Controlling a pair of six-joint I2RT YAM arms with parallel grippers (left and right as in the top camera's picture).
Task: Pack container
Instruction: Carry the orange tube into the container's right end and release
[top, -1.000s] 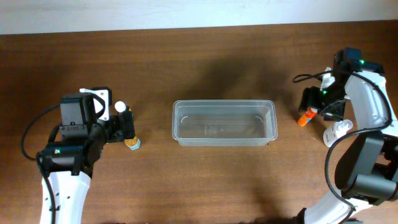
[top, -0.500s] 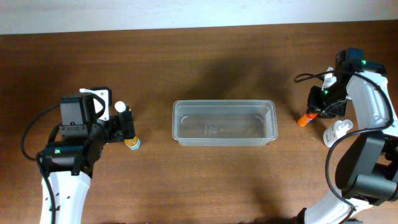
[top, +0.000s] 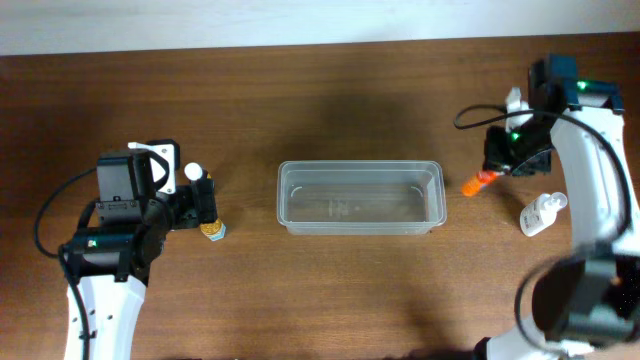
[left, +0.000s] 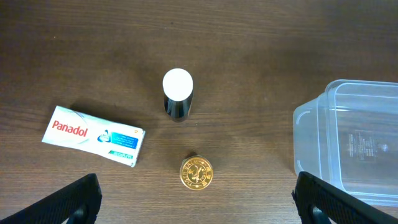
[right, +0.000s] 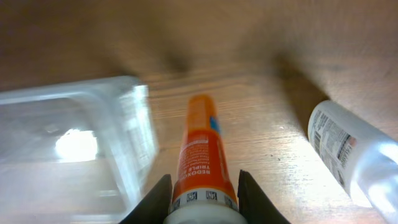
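Container is sitting empty at the centre of the table, so packing is barely beginning. Right gripper is clamping an orange tube just right of its rim. Left gripper is hanging wide apart over the Panadol box, dark bottle and gold-lidded jar, all lying outside.
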